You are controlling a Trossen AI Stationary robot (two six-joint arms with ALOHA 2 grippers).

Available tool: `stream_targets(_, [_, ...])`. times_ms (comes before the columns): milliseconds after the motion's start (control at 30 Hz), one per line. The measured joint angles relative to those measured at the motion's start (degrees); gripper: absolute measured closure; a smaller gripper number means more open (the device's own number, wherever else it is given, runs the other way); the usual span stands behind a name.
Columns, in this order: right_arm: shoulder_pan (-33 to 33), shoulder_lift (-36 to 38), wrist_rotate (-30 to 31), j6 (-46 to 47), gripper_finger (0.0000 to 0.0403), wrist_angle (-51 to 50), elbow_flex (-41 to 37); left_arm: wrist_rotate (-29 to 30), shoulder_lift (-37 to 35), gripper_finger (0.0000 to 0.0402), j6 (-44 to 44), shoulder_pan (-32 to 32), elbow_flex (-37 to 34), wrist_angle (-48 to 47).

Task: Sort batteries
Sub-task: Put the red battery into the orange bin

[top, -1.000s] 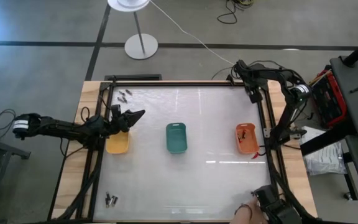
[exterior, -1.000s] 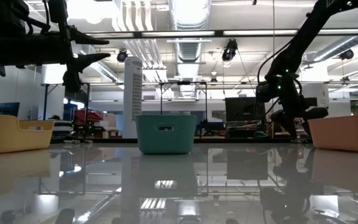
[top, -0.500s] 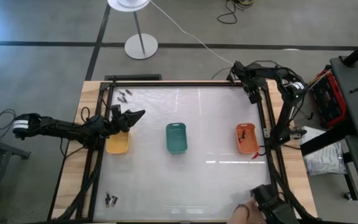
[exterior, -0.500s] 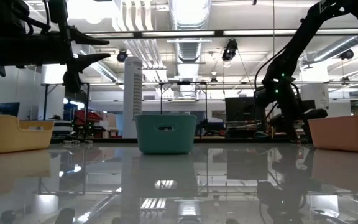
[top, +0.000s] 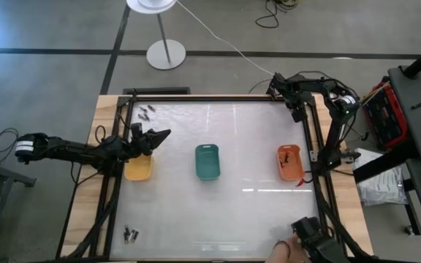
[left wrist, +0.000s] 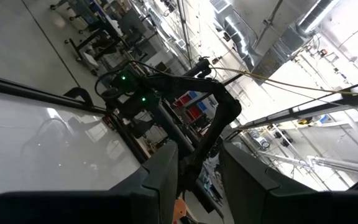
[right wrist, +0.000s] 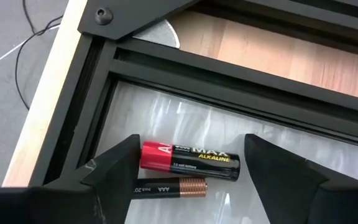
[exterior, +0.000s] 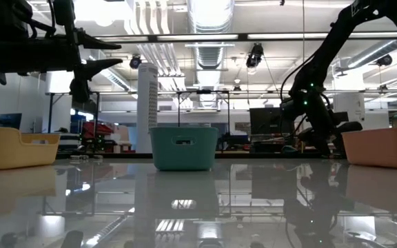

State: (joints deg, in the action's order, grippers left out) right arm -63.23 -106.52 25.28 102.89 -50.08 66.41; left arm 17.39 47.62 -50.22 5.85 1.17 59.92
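Right wrist view: claw (right wrist: 188,171) straddles batteries (right wrist: 190,163) (two).

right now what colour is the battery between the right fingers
Red and black battery, best seen in the right wrist view.

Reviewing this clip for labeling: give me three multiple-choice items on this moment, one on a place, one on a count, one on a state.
1. Where is the right gripper?
A. over the green tray
B. at the table's far right corner
C. by the near left corner

2. How many batteries lie between its fingers in the right wrist view?
A. two
B. none
C. five

3. How does the left gripper stand?
A. resting inside the orange tray
B. pressed on the table
C. raised above the yellow tray's far end

Key: 1 B, the frame's corner shows just beyond its fingers; 2 A, a red-and-black battery and a black-and-copper battery; 3 C, the low view shows it above the yellow tray.
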Motion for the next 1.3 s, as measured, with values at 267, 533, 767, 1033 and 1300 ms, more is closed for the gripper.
stream_targets(267, [0.16,0.0,-1.34,0.59,0.0149,1.08,0.0,-0.29,0.0,0.0301,-0.03,0.0,0.0,0.0])
stream_targets(533, [0.21,-0.07,-1.76,0.59,0.0169,1.2,0.0,-0.46,0.0,0.0301,-0.04,0.0,0.0,0.02])
stream_targets(767, [0.21,-0.07,-1.99,0.34,0.0174,1.18,0.0,-1.61,0.0,0.0301,-0.09,0.0,0.0,0.02])
stream_targets(1033, [0.32,2.32,-4.26,-0.86,0.0179,-1.93,-0.12,-3.8,0.0,0.0301,-1.28,-0.02,0.0,0.02])
stream_targets(1300, [2.73,10.32,-3.3,-0.75,0.0176,-6.0,-0.15,-7.48,0.0,0.0301,0.02,0.0,0.0,0.09])
